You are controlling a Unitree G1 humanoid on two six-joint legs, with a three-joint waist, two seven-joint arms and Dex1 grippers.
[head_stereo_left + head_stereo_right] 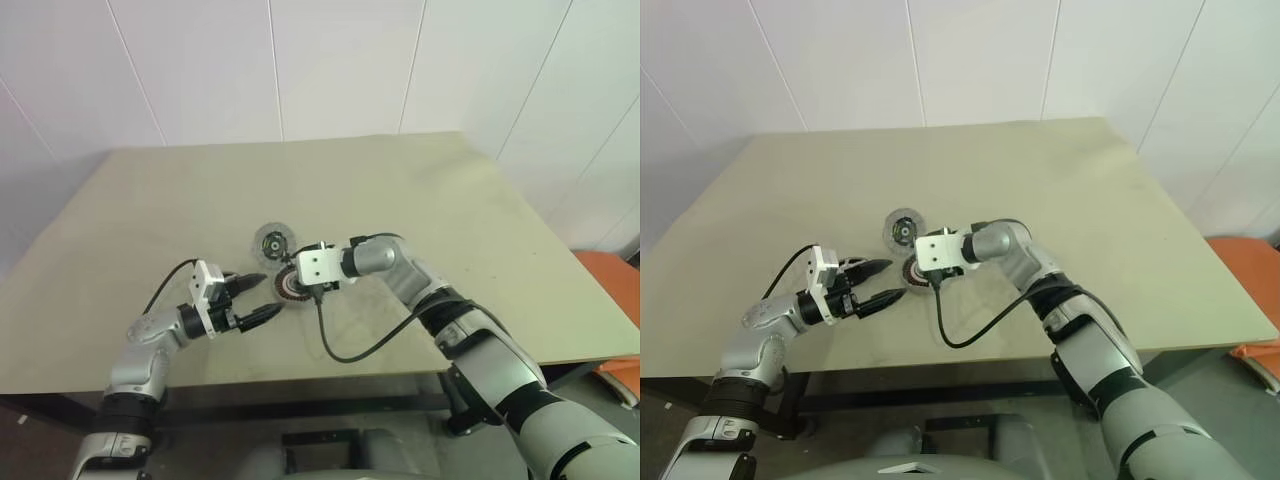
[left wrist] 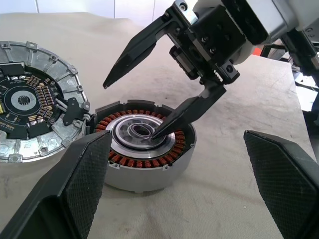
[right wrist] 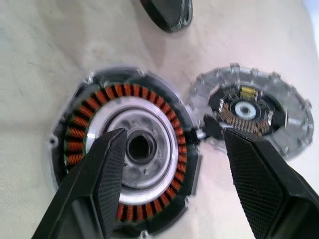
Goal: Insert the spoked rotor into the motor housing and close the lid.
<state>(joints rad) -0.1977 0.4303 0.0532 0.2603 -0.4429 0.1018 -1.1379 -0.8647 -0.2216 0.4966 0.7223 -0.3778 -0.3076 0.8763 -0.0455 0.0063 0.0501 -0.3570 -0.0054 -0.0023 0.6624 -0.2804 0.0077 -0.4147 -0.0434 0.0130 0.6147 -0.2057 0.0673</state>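
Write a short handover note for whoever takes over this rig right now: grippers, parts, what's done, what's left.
Left gripper: open, holding nothing, hanging just beside the housing.
Right gripper: open, over the housing, one fingertip beside the rotor's centre hole, the other in the air.
Spoked rotor: copper windings up, seated inside the motor housing on the table.
Lid: lying open, circuit side up, right beside the housing.
Done: rotor appears inserted.
Left: withdraw the right gripper, close the lid.

The copper-wound spoked rotor (image 2: 144,144) sits flat inside the round silvery motor housing (image 2: 149,177), its lid (image 2: 35,119) lying open alongside
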